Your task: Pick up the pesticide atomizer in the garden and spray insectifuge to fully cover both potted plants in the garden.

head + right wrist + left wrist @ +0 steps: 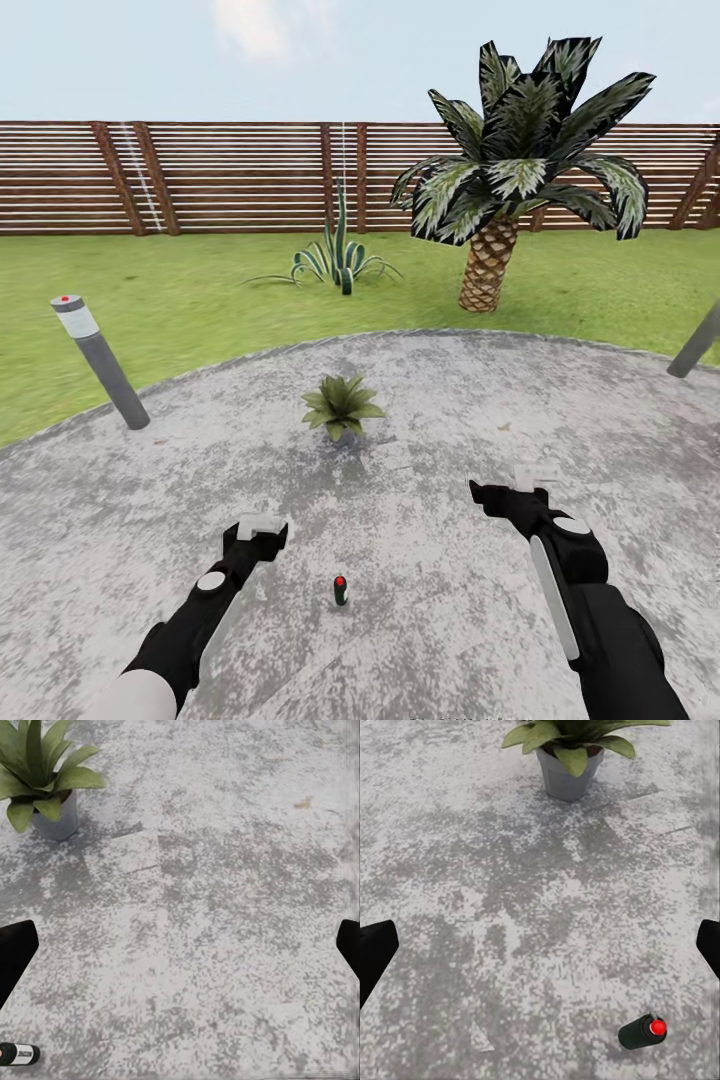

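Observation:
The pesticide atomizer (340, 590) stands upright on the grey patio between my two arms, a small dark green bottle with a red top. It shows close by in the left wrist view (642, 1031) and at the picture's edge in the right wrist view (18, 1054). One potted plant (341, 405), a low green rosette in a grey pot, sits on the patio further ahead (564, 754) (41, 784). My left gripper (262, 522) hovers open just left of the atomizer, empty (540, 949). My right gripper (533, 474) hangs open and empty to the right (180, 949).
A grey bollard light (100, 362) stands at the patio's left edge, another (695, 340) at the right. Beyond, on the lawn, are a striped agave (335, 262) and a palm (510, 180) before the brown slatted fence (230, 175).

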